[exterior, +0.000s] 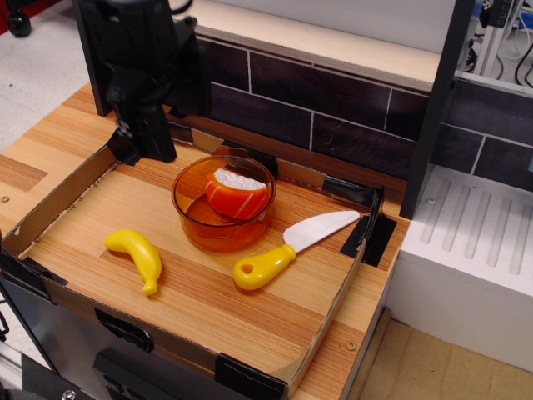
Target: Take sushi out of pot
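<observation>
Overhead, the gripper (150,142) touches nothing, its opening impossible to tell, left of the pot (218,223) holding the sushi (237,193).

single high front view, angled down, tray (75,193) mid-distance

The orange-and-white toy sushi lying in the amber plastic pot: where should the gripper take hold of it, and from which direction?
Probably from straight above, closing across the orange-and-white toy sushi's two long sides. It lies tilted inside the translucent amber plastic pot, white rice face up, and the pot's wall blocks any sideways approach. The black gripper is up-left of the pot, not yet over it.
</observation>
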Action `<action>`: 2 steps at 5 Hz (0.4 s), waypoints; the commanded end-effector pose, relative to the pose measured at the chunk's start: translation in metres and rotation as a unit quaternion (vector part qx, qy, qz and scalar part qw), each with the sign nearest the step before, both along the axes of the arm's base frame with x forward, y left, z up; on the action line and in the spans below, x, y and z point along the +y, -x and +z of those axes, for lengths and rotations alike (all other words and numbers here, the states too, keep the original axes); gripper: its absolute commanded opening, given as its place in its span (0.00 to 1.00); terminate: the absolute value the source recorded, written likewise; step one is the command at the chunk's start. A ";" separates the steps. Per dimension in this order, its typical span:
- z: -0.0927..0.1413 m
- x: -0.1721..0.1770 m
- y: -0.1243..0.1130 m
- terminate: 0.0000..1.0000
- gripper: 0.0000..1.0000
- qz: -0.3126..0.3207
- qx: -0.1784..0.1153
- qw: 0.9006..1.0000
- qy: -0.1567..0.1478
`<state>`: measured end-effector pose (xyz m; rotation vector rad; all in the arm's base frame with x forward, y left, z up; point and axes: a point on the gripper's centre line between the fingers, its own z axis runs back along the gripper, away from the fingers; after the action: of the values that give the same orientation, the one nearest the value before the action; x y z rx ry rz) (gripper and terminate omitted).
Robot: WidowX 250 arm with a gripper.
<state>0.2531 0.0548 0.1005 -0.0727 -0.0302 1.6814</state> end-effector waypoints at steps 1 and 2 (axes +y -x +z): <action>-0.024 -0.001 -0.019 0.00 1.00 -0.006 0.006 1.000 -0.015; -0.040 -0.006 -0.021 0.00 1.00 -0.029 0.011 0.999 -0.018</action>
<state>0.2658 0.0386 0.0519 -0.0127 -0.0162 1.6198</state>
